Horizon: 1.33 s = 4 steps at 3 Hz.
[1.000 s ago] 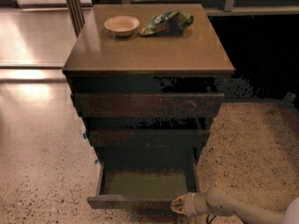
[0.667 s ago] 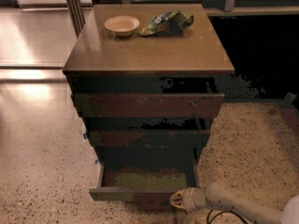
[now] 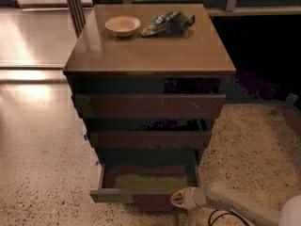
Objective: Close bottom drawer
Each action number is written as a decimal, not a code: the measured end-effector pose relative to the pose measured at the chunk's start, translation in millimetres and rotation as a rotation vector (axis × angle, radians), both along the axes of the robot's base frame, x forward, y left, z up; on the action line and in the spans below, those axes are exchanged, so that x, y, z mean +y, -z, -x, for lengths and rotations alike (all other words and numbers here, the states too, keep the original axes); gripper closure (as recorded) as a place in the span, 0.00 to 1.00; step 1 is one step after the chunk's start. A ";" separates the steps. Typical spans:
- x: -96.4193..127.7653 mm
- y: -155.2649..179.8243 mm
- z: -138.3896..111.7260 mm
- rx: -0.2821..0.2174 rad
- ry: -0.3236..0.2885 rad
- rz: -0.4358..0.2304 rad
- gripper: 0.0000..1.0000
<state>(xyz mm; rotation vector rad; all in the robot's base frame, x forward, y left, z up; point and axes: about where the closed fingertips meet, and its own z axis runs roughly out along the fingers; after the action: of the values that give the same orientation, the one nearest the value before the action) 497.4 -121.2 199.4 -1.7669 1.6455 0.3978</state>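
Note:
The bottom drawer (image 3: 146,196) of a dark brown cabinet (image 3: 150,55) stands partly pulled out, low in the camera view. Its olive-green inner floor (image 3: 148,181) shows between thin side walls. Its plain dark front faces me. My gripper (image 3: 179,199) is at the end of a pale arm that comes in from the lower right. It sits against the right part of the drawer's front.
Two other drawer fronts are above: a wide one with pale scratches (image 3: 155,106) and a mid-sized one (image 3: 150,139). A small cream bowl (image 3: 122,25) and a green snack bag (image 3: 167,22) lie on the cabinet top. The floor is speckled terrazzo (image 3: 42,182).
The bottom drawer has slid inward toward the cabinet, so less of its green floor shows. My gripper has moved forward with the drawer's front.

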 end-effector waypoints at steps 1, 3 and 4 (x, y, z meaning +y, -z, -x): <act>3.3 2.5 -14.4 -0.022 -0.017 -0.006 1.00; 6.5 -2.3 -40.7 -0.074 -0.035 -0.007 1.00; 10.1 4.6 -59.6 -0.091 -0.068 -0.005 1.00</act>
<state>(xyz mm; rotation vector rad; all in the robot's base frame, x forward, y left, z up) 557.0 -111.1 194.8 -1.8143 1.5238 0.3464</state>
